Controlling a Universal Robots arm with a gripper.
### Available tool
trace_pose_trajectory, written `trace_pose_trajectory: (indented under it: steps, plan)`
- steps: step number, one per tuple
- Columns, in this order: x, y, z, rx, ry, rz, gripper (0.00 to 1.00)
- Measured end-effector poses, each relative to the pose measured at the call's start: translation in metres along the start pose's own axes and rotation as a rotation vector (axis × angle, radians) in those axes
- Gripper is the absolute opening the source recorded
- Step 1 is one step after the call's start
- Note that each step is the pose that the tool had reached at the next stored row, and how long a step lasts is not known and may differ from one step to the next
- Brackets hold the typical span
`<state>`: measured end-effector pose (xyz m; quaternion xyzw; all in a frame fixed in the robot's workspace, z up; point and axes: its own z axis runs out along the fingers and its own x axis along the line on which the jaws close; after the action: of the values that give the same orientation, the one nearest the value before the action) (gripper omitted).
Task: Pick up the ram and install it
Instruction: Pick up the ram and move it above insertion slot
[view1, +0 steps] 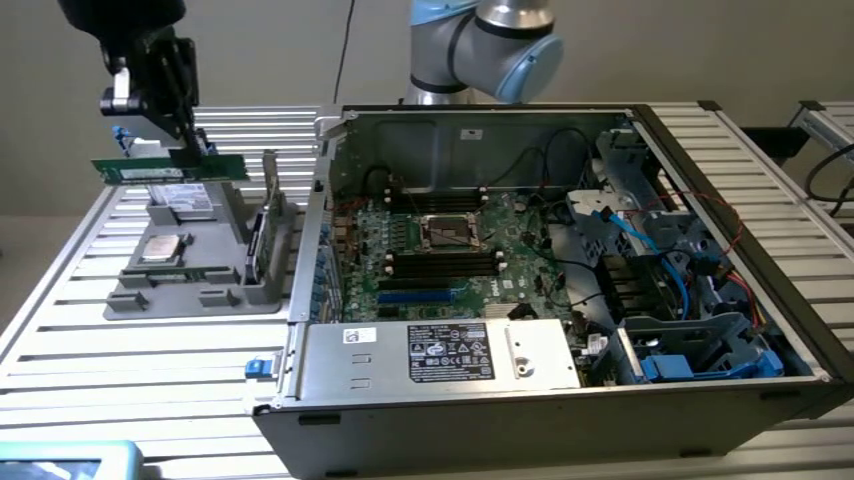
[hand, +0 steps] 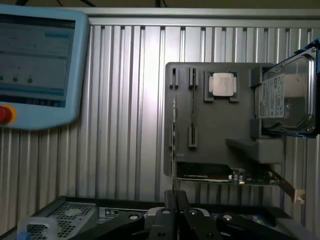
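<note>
A ribbed metal table (view1: 80, 330) fills the scene. Above its far corner, the gripper (view1: 187, 152) is clamped on the ram (view1: 147, 170) from above. The stick hangs level in the air, its long axis running across the exterior view and its white label too small to read. Directly below the gripper lies a grey tray (view1: 174, 300) with a CPU (hand: 223, 83), a drive (hand: 285, 95) and a card (hand: 210, 172). Their print is illegible. Off to the gripper's side, towards the exterior view's right, stands the open case (view1: 534, 430). Its white sticker (view1: 450, 352) cannot be read.
</note>
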<state>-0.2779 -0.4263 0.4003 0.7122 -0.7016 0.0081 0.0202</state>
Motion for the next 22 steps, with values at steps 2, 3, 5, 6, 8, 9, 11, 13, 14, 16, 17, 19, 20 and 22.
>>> trace_pose_trajectory:
  steps: [2, 3, 5, 6, 8, 9, 11, 13, 14, 16, 17, 19, 20, 22]
  plan:
    - [0.0, -0.0091, -0.0036, -0.0002, 0.0, 0.0, 0.12]
    - [0.0, -0.0135, -0.0051, -0.0003, 0.0, 0.0, 0.12]
    - [0.001, -0.0225, -0.0075, -0.0005, 0.0, 0.0, 0.12]
    - [0.001, -0.027, -0.0086, -0.0006, 0.0, 0.0, 0.12]
    - [0.001, -0.0363, -0.0099, -0.0008, 0.0, 0.0, 0.12]
    - [0.001, -0.0406, -0.01, -0.0009, 0.0, 0.0, 0.12]
    - [0.001, -0.0496, -0.0102, -0.0008, 0.0, 0.0, 0.12]
    - [0.001, -0.0587, -0.0103, -0.0009, 0.0, 0.0, 0.12]
    - [0.001, -0.0633, -0.0104, -0.0008, 0.0, 0.0, 0.12]
    - [0.002, -0.0725, -0.0106, -0.0009, 0.0, 0.0, 0.12]
    - [0.002, -0.077, -0.0106, -0.0008, 0.0, 0.0, 0.12]
    - [0.002, -0.0861, -0.0108, -0.0008, 0.0, 0.0, 0.12]
    - [0.002, -0.0906, -0.0108, -0.0008, 0.0, 0.0, 0.12]
    - [0.002, -0.0997, -0.011, -0.0009, 0.0, 0.0, 0.12]
